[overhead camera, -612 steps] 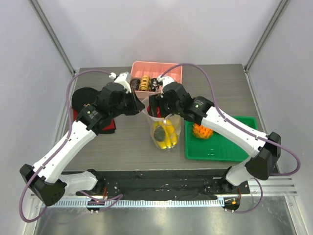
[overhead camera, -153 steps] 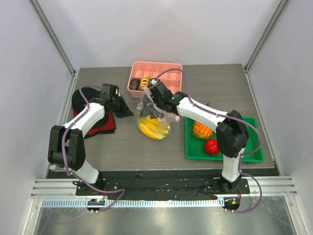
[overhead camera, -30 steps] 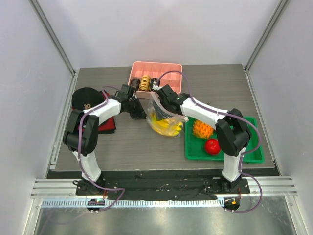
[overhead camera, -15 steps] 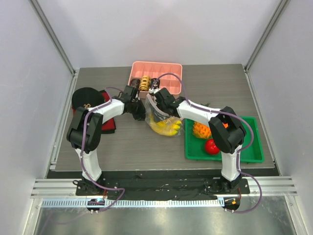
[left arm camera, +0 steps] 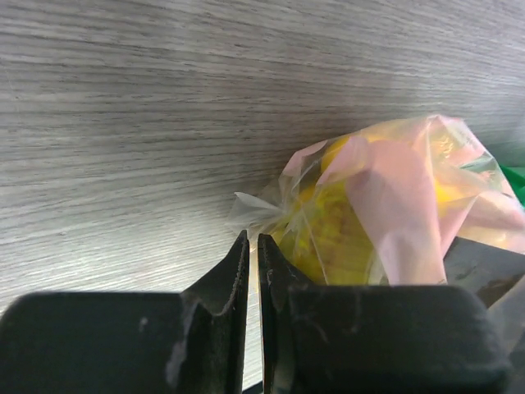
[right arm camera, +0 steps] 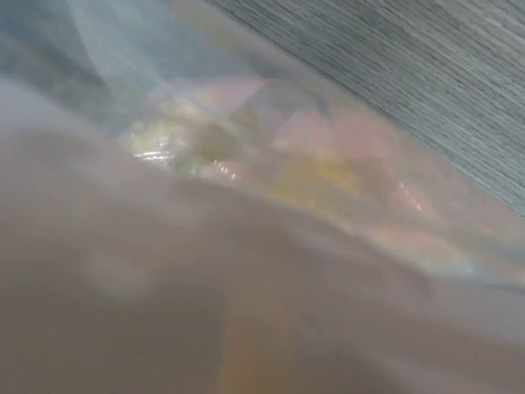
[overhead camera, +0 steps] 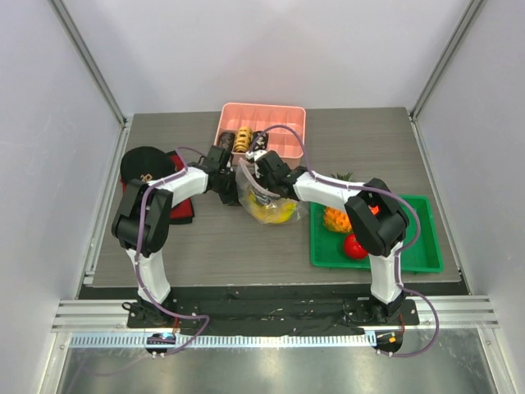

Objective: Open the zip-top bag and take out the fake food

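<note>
As L gripper (left arm camera: 253,240), shut on zip-top bag (left arm camera: 394,189) corner, anchors it, R gripper (overhead camera: 262,180) pokes into plastic for fake food (overhead camera: 275,213); jaws unreadable.

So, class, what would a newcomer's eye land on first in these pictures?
The left arm and right arm meet mid-table at the crinkly zip-top bag, a yellow banana glowing through its plastic. Next comes the green tray on the right, holding an orange pineapple and a red fruit.
</note>
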Controlling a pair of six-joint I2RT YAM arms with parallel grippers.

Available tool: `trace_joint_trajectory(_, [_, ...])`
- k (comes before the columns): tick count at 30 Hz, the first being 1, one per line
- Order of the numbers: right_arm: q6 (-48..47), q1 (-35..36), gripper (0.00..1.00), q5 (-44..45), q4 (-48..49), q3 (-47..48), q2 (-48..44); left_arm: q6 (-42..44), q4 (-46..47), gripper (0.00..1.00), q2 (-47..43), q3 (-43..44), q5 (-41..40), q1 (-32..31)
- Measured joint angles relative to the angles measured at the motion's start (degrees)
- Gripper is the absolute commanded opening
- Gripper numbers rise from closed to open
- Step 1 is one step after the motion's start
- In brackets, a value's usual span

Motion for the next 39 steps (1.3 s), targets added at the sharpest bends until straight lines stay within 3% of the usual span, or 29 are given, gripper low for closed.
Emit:
trace_joint_trajectory(3, [-0.09, 0.11, 0.16, 0.42, 0.90, -0.83, -0.55, 0.96, -0.39, 0.09, -0.24, -0.11, -0.04, 0.02])
trace_joint_trajectory(4, [0.02, 0.22, 0.05, 0.63, 0.94, -1.11, -0.83, 1.16, -0.50, 0.09, -0.59, -0.33, -0.02, 0.04])
trace_joint_trajectory(5, [0.07, 0.26, 0.01, 0.70, 0.81, -1.22, -1.05, 1.33, -0.70, 0.09, -1.16, -0.63, 0.02, 0.11])
trace_joint_trajectory(9, [1.22, 0.50, 0.01, 0.48, -1.14, -1.25, -1.90, 1.88, -1.27, 0.10, -3.61, -1.36, 1.31, 1.18])
trace_joint_trajectory(10, [1.66, 0.52, 0.02, 0.20, -1.97, -1.16, -2.14, 1.99, -1.22, 0.10, -3.82, -1.36, 1.66, 1.42])
trace_joint_trajectory(11, [2.36, 0.52, 0.20, -0.04, -3.08, -0.94, -2.38, 2.05, -1.16, 0.10, -3.98, -1.36, 2.14, 1.75])
trace_joint_trajectory(12, [2.84, 0.52, 0.25, -0.15, -3.93, -0.72, -2.54, 2.08, -1.16, 0.11, -3.98, -1.36, 2.47, 1.97])
trace_joint_trajectory(22, [8.90, 0.61, 0.44, -0.68, -12.46, 1.81, -3.89, 0.59, -0.55, 0.13, -3.54, -1.09, 5.18, 2.47])
trace_joint_trajectory(27, [8.92, 0.61, 0.48, 0.96, -14.62, 3.48, -4.83, 2.21, -4.50, 0.31, -4.98, -0.92, 2.45, 2.47])
trace_joint_trajectory(36, [8.55, 0.22, 0.52, 2.03, -18.60, 5.44, -5.03, 1.79, -7.80, 0.18, -16.00, -6.71, 1.86, 2.47])
trace_joint_trajectory(39, [7.85, 0.02, 0.44, -0.83, -18.93, 5.05, -5.27, -0.52, -6.69, 0.17, -16.44, -11.65, 3.08, 2.47])
